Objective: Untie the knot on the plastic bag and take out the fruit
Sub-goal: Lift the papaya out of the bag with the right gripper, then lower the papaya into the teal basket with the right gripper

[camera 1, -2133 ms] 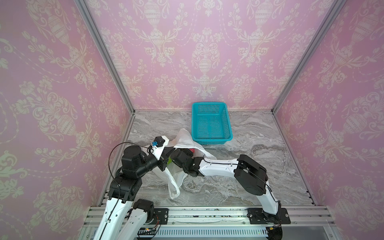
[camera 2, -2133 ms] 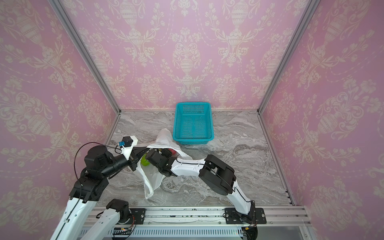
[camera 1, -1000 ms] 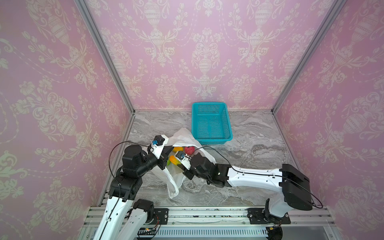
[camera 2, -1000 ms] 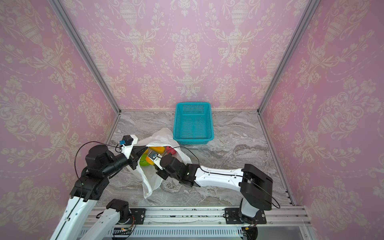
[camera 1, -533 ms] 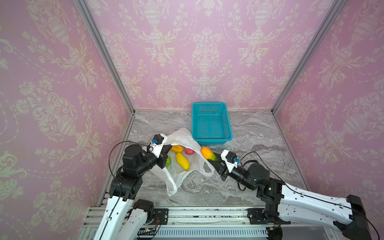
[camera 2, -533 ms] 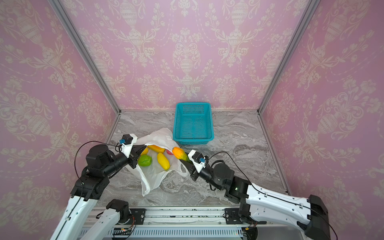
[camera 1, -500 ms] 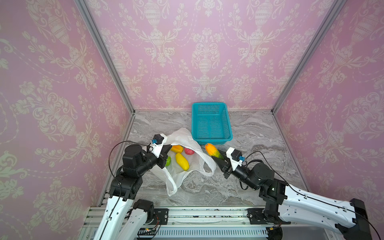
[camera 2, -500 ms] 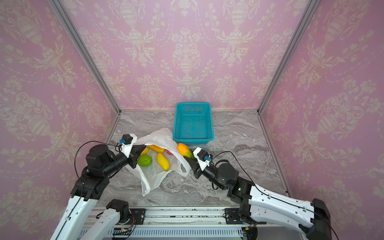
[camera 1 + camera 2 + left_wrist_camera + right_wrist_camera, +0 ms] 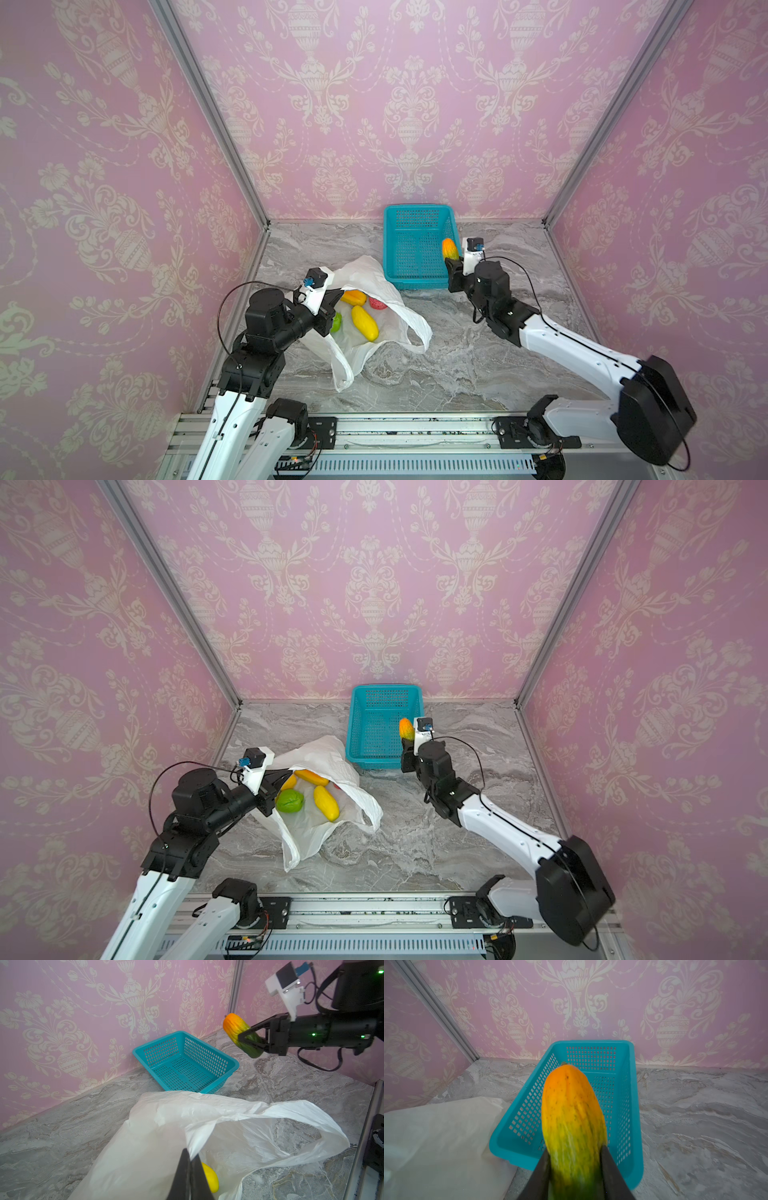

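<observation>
So at this point we had the right gripper (image 9: 453,262) closed partway around the orange-green oblong fruit (image 9: 450,248), jaws squeezing its green end. Its long axis ran roughly out ahead of the fingers, orange tip aimed at the back wall and tipped up a bit. It was held off the table by the right side wall of the teal basket (image 9: 415,208). Our left gripper (image 9: 331,300) was fully closed, pinching the rim of the plastic bag (image 9: 374,272). The bag sat on the marble table (image 9: 478,374) right beside the basket's front left corner, mouth gaping. Inside we saw a yellow oblong fruit (image 9: 365,323) lying diagonally, a green round one (image 9: 289,801) and a red-pink one (image 9: 377,303)
</observation>
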`<action>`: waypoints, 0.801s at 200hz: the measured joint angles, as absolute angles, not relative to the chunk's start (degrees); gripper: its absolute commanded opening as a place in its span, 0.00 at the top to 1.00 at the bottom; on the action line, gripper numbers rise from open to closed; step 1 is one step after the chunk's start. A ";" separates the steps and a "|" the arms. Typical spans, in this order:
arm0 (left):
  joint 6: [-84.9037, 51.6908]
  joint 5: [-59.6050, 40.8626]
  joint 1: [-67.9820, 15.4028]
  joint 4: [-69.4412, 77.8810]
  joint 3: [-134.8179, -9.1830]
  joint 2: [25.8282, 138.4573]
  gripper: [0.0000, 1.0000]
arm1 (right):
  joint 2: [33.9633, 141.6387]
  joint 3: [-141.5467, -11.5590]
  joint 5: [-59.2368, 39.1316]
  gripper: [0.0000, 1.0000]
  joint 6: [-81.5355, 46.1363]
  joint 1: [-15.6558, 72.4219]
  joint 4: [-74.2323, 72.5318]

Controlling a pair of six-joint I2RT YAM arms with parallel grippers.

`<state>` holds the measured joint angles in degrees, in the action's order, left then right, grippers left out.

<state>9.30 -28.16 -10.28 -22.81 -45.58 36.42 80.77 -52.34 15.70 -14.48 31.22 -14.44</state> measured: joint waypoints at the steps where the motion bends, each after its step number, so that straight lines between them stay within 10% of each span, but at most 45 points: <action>1: 9.30 -28.16 -10.28 -22.81 -45.58 36.42 1.00 | 81.34 -52.80 15.53 0.94 -14.59 31.14 -14.24; 82: 9.30 -28.14 -10.28 -22.81 -45.58 35.53 1.00 | 121.84 -91.81 8.25 0.99 -18.17 26.06 5.50; 160: 9.28 -28.14 -10.28 -22.81 -45.58 34.98 1.00 | 110.41 -73.87 9.67 0.95 -22.37 26.72 6.72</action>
<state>9.28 -28.14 -10.28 -22.81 -45.58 34.98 110.41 -73.87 9.67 -22.37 26.72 6.72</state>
